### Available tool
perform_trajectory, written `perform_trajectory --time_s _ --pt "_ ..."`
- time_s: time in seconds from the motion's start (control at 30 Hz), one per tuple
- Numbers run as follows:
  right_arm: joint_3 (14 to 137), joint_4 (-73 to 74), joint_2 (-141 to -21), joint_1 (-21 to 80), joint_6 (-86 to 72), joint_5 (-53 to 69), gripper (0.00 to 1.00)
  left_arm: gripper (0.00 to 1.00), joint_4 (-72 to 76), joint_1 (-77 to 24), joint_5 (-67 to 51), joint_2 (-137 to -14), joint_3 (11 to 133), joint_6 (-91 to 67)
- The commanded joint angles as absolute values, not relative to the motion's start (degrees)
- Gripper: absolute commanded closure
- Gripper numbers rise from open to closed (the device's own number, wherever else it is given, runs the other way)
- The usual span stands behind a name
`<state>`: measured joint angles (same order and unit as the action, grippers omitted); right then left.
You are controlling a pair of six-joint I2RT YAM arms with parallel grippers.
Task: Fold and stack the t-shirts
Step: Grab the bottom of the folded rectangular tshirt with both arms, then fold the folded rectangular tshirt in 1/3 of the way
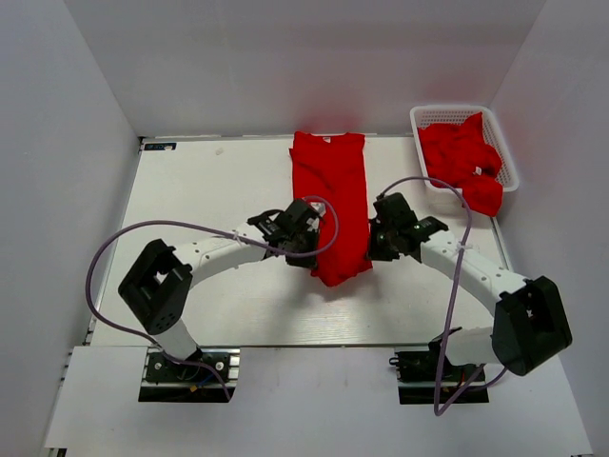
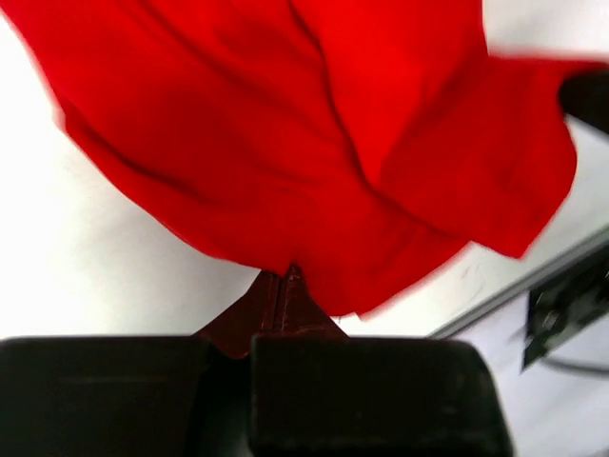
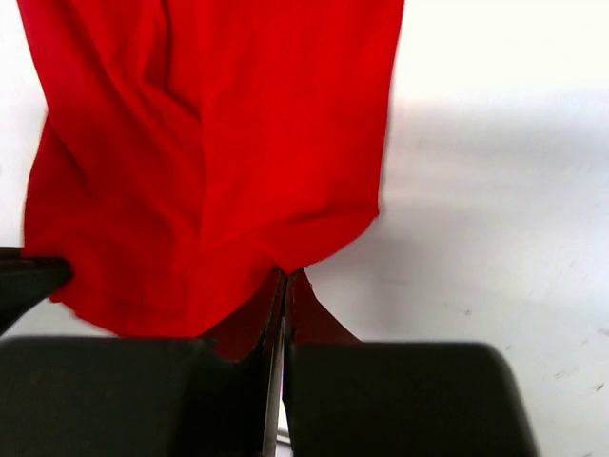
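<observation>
A bright red t-shirt (image 1: 330,186) lies folded lengthwise into a narrow strip on the white table, collar at the far edge. Its near end is lifted off the table. My left gripper (image 1: 303,238) is shut on the near left corner of the cloth (image 2: 285,190). My right gripper (image 1: 377,238) is shut on the near right corner (image 3: 209,171). Both sets of jaws are pressed together with cloth pinched at their tips. More red t-shirts (image 1: 463,157) lie crumpled in the basket.
A white plastic lattice basket (image 1: 419,116) stands at the back right corner of the table. White walls close in the table on three sides. The table's near edge (image 1: 285,345) runs in front of the arm bases.
</observation>
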<state>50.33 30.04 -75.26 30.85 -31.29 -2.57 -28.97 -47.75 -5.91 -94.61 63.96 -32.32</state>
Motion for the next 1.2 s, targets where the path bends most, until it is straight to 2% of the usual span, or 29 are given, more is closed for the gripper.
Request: perform_trajectory --time_s 0.0,0.5,0.83,1.17 --pt "54.7 30.1 -77.3 30.5 -29.1 -8.5 1.00 1.00 -34.0 -44.6 -1.4 -95.1 69.3 -35.4" --pt "68.6 25.2 -89.5 28.4 -25.2 -19.4 1.00 1.00 -34.3 -34.2 -0.3 -107.7 85.6 -30.1" --pt "77.1 24.0 -98.3 26.1 -22.2 -21.8 1.00 1.00 -34.8 -30.1 -3.0 -114.4 95.0 -27.3" --pt "83.1 20.7 -104.1 24.3 -20.0 -18.1 1.00 1.00 -32.1 -28.3 -5.4 -118.7 99.5 -23.6"
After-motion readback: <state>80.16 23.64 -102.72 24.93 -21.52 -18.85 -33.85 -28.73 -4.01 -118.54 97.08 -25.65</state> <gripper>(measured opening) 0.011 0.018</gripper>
